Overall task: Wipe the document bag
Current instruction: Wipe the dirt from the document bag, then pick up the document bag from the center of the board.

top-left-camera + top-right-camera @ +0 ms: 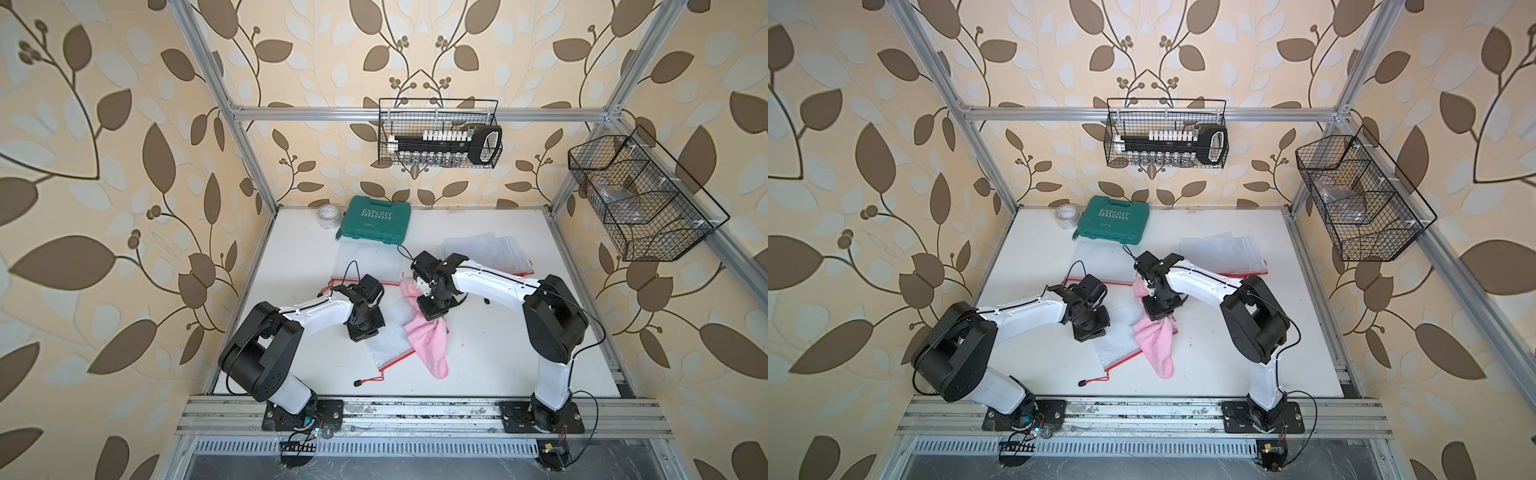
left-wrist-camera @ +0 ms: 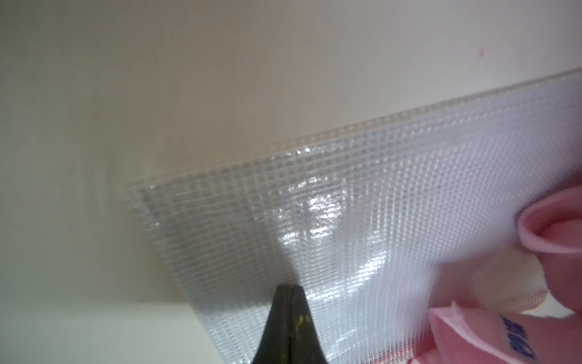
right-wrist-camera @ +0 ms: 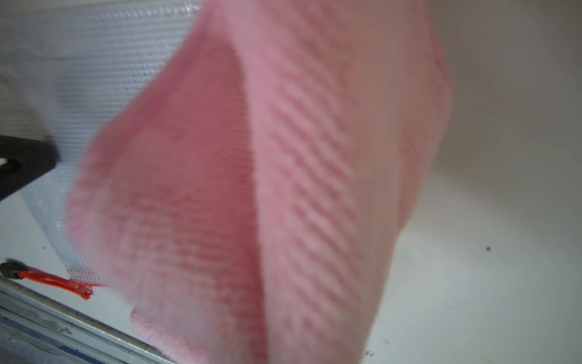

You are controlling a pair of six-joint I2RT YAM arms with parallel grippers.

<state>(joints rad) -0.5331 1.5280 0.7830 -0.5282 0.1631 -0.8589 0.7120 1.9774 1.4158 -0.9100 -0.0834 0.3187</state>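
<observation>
The document bag (image 1: 388,347) (image 1: 1117,343) is a clear mesh pouch with a red zipper, lying flat on the white table. My left gripper (image 1: 366,332) (image 2: 291,287) is shut, and its closed tips rest on the bag's mesh (image 2: 378,205) near one corner. A pink cloth (image 1: 428,340) (image 1: 1156,343) drapes over the bag's right part and down toward the front. My right gripper (image 1: 432,311) is shut on the cloth's upper end. In the right wrist view the cloth (image 3: 283,189) hides the fingers, with the bag (image 3: 110,78) behind it.
More clear zip bags (image 1: 482,253) lie behind the right arm, and another (image 1: 365,262) behind the left. A green tool case (image 1: 374,220) and a tape roll (image 1: 330,216) sit at the back. Wire baskets (image 1: 440,133) (image 1: 640,199) hang on the frame. The bag's red pull cord (image 1: 370,380) trails toward the front rail.
</observation>
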